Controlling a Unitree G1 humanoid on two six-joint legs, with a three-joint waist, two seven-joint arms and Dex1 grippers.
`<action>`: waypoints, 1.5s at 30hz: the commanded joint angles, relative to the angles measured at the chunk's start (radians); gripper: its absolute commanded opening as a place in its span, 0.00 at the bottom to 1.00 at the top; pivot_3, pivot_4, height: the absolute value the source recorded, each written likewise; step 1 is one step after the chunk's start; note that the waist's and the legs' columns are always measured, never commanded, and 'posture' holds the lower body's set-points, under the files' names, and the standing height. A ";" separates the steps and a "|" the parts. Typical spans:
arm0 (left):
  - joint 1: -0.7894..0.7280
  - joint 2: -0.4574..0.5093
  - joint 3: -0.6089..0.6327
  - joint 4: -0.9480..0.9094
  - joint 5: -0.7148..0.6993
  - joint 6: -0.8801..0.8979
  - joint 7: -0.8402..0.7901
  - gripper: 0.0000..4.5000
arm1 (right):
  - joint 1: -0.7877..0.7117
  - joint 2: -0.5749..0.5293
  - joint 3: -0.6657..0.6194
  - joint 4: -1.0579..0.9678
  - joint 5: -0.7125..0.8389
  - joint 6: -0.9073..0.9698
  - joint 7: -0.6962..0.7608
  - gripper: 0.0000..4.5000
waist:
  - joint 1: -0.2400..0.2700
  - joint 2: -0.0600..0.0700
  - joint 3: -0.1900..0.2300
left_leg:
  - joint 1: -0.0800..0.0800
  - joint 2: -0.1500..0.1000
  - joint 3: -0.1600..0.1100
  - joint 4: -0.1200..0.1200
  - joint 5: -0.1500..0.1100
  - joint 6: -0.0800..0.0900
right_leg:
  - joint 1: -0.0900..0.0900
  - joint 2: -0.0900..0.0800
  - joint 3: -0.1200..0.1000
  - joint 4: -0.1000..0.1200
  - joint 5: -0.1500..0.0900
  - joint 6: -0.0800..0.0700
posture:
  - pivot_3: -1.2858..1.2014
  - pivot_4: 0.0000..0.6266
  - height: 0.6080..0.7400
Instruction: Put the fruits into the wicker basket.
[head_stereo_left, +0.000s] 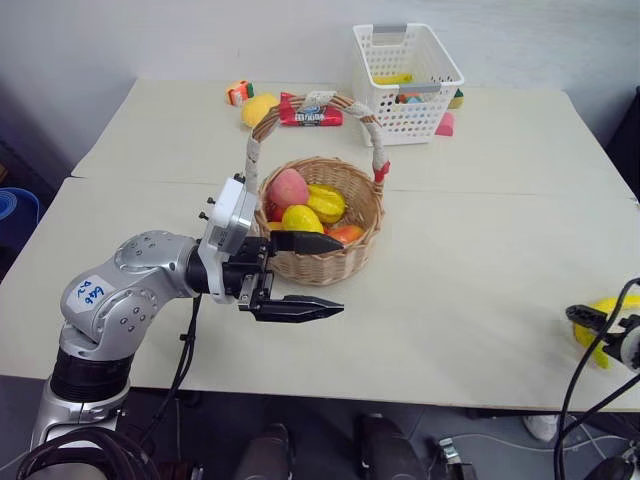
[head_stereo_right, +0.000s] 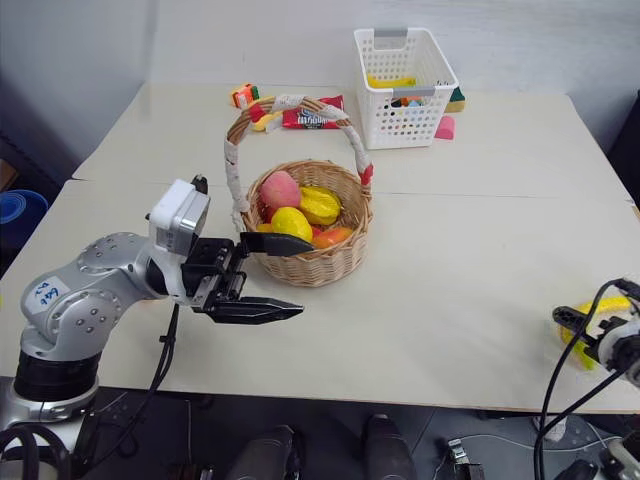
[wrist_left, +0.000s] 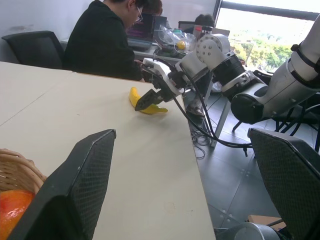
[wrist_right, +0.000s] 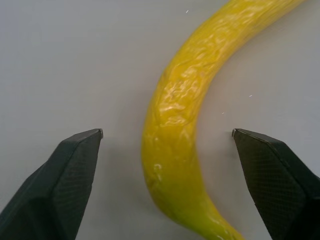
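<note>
Several fruits fill the wicker basket; both hands spread, right hand straddling banana

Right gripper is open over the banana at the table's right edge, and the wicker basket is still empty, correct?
Not quite. The wicker basket already holds several fruits, as the left eye view shows. The rest stands: the right gripper is open around the banana at the table's right edge.

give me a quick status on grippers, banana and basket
Left gripper open, empty, beside wicker basket. Right gripper open, straddling banana on table, not gripped. Nothing in the way.
</note>
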 joint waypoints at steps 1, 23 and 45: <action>-0.009 0.015 0.029 -0.018 0.003 -0.018 0.007 0.99 | 0.076 -0.034 0.062 0.017 -0.009 -0.104 0.038 0.72 | 0.000 0.000 0.000 | 0.000 0.000 0.000 0.000 0.000 0.000 | 0.000 0.000 0.000 0.000 0.000 0.000 | 0.52 0.24 1.00; -0.037 0.070 0.129 0.051 0.022 -0.012 0.085 0.99 | -0.047 -0.275 0.426 -0.475 0.934 -0.294 0.606 0.20 | 0.000 -0.007 0.001 | 0.004 0.000 -0.004 0.000 -0.001 0.002 | 0.005 -0.001 -0.003 -0.004 0.000 0.001 | 0.52 0.24 1.00; -0.025 0.113 0.179 0.022 0.025 -0.020 0.136 0.99 | -0.759 0.179 0.990 0.169 0.320 -0.523 0.369 0.69 | -0.027 -0.007 0.001 | -0.005 0.001 -0.006 0.000 0.000 -0.003 | -0.006 -0.005 -0.006 -0.002 0.000 0.000 | 0.52 0.24 1.00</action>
